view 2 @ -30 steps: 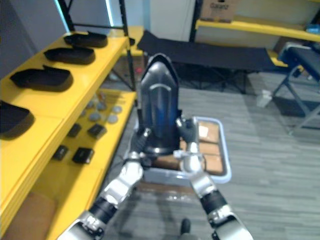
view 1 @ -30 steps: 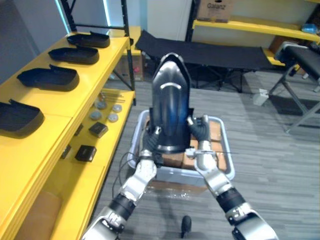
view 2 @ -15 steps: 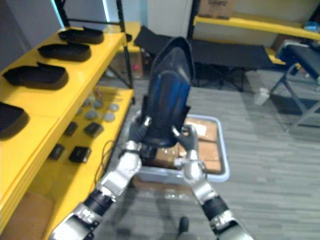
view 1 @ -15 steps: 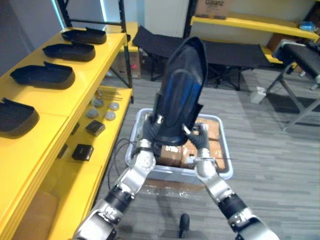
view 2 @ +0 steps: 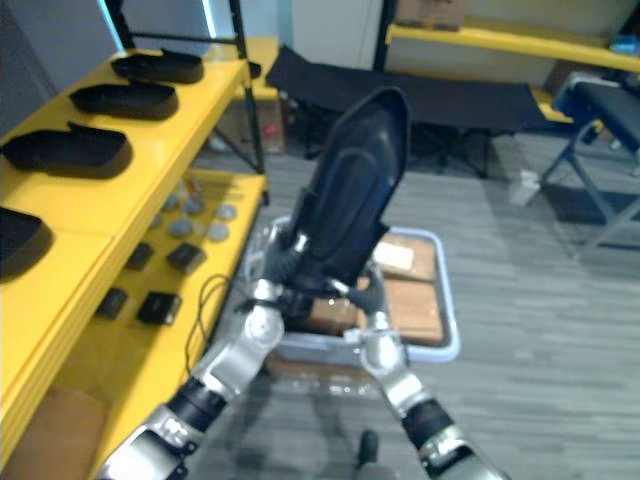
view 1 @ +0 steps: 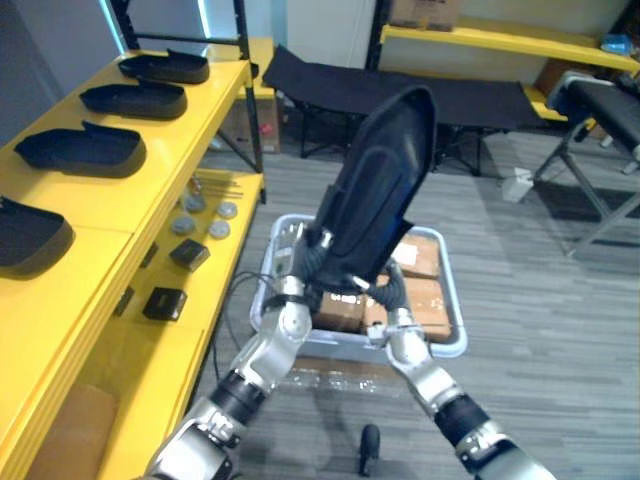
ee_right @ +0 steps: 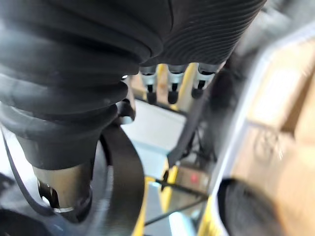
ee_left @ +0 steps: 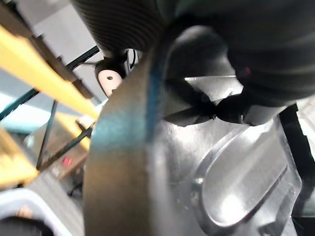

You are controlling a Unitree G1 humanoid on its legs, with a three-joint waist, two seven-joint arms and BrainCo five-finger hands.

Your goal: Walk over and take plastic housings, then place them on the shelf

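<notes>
Above bin [view 1: 455, 345], one housing [view 1: 380, 200] gripped by left robot hand [view 1: 298, 268], right robot hand [view 1: 392, 296] open; four housings [view 1: 165, 67] [view 1: 135, 98] [view 1: 82, 150] [view 1: 30, 225] on shelf [view 1: 150, 190].

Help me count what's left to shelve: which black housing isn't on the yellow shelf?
The housing held tilted on end by the left hand, above the grey bin; the other four housings lie flat along the yellow shelf.
</notes>
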